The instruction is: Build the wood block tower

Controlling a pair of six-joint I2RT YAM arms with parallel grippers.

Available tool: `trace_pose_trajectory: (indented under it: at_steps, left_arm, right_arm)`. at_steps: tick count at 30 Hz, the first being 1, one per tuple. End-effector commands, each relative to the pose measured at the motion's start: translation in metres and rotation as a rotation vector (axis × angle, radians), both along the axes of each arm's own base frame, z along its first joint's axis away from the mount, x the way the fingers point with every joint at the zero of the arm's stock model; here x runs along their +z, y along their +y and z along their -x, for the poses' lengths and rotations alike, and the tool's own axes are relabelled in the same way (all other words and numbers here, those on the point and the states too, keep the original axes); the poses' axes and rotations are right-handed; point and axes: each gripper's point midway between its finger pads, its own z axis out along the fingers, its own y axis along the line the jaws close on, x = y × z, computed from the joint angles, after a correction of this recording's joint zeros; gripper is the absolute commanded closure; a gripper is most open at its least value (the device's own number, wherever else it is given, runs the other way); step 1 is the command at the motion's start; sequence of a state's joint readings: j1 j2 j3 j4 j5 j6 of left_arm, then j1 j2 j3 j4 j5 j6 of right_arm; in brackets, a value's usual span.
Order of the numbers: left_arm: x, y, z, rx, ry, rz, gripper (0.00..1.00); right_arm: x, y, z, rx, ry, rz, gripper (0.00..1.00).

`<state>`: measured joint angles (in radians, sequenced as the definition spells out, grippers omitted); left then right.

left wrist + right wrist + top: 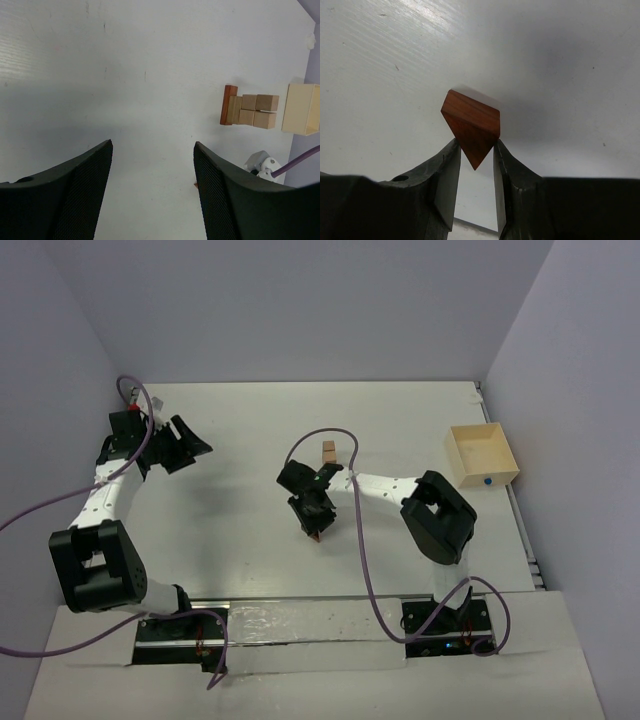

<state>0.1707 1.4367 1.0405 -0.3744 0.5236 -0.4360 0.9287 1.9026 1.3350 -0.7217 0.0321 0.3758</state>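
Note:
A reddish-brown triangular wedge (472,122) rests on the white table, and my right gripper (476,144) is shut on it, both fingertips pressing its slanted sides. From above, that gripper (315,528) points down at mid-table with the wedge (315,537) at its tip. The tower (328,452) stands just behind it, a short column of tan cubes. In the left wrist view the tower (252,110) shows tan cubes on a reddish-brown block (229,105). My left gripper (152,145) is open over bare table at the far left (192,445), holding nothing.
A large pale wooden box (482,455) with a blue dot sits at the right edge of the table, also visible in the left wrist view (300,109). Purple cables loop over both arms. Walls close in the table on the left, back and right.

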Motion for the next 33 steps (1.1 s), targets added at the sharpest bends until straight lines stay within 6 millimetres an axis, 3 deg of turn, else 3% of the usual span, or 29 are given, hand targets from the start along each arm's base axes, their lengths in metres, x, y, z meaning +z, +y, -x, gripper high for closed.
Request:
trace_pose_trajectory:
  at_steps: [1,5,20,25,31,32,33]
  left_arm:
    - [0.021,-0.007,-0.009,-0.053,-0.077,0.008,0.28]
    - [0.023,-0.018,-0.003,-0.099,-0.085,0.058,0.29]
    - [0.028,-0.034,0.008,-0.163,-0.106,0.092,0.29]
    - [0.030,-0.073,0.030,-0.330,-0.106,0.215,0.31]
    - [0.032,-0.123,0.061,-0.545,-0.099,0.268,0.32]
    - [0.032,-0.127,0.063,-0.561,-0.101,0.264,0.32]
    - [0.032,-0.134,0.066,-0.591,-0.103,0.254,0.32]
  right_arm:
    - [0.004,0.005,-0.008,0.023,-0.039,-0.029,0.91]
    - [0.011,0.002,-0.007,0.063,-0.063,-0.049,0.98]
    - [0.033,-0.009,-0.034,0.171,-0.272,-0.031,1.00]
    - [0.047,-0.012,-0.055,0.255,-0.443,-0.032,1.00]
    - [0.095,-0.012,-0.086,0.378,-0.765,-0.042,1.00]
    - [0.088,-0.017,-0.084,0.383,-0.760,-0.024,1.00]
    - [0.097,-0.019,-0.087,0.414,-0.829,-0.020,1.00]
